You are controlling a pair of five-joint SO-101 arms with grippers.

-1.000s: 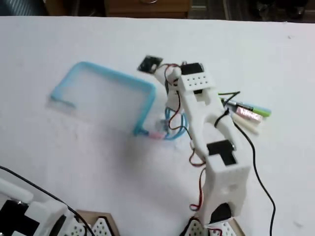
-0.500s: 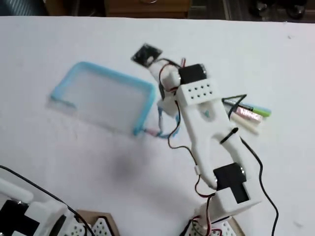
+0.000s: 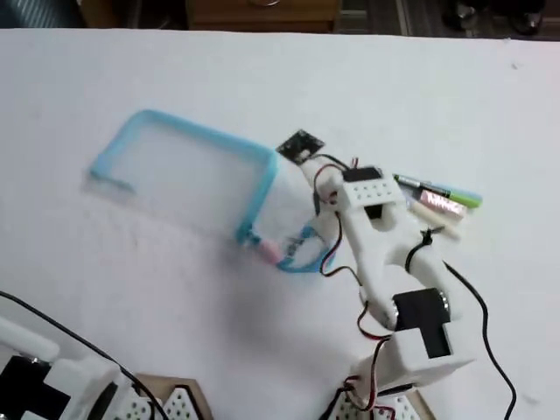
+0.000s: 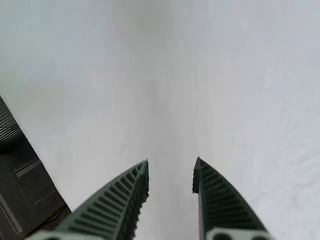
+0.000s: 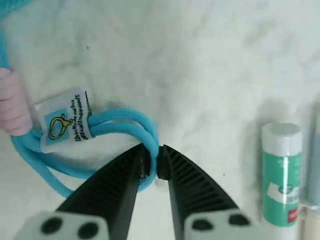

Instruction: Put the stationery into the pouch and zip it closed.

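- Blue cord loop (image 5: pixel 117 119) at the pouch (image 3: pixel 210 135) corner is pinched between the right gripper (image 5: pixel 151 161) jaws, now drawn nearer than a second ago.
- Stationery (image 3: pixel 440 199) is left outside, beside that arm: nothing is loaded yet.
- Left gripper (image 4: pixel 170 176) is held parted, empty.

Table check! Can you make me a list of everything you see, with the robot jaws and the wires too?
Surface: white table.
Job's things: see-through pouch with a blue edge, lying flat; pens outside it, past the arm.
Clutter: nothing seen.
Grippers: right gripper, jaws pinched on the pouch's blue cord; left gripper, jaws open over bare table.
Cables: black cable and red wires along the arm.
Surroundings: dark wooden furniture behind the table.
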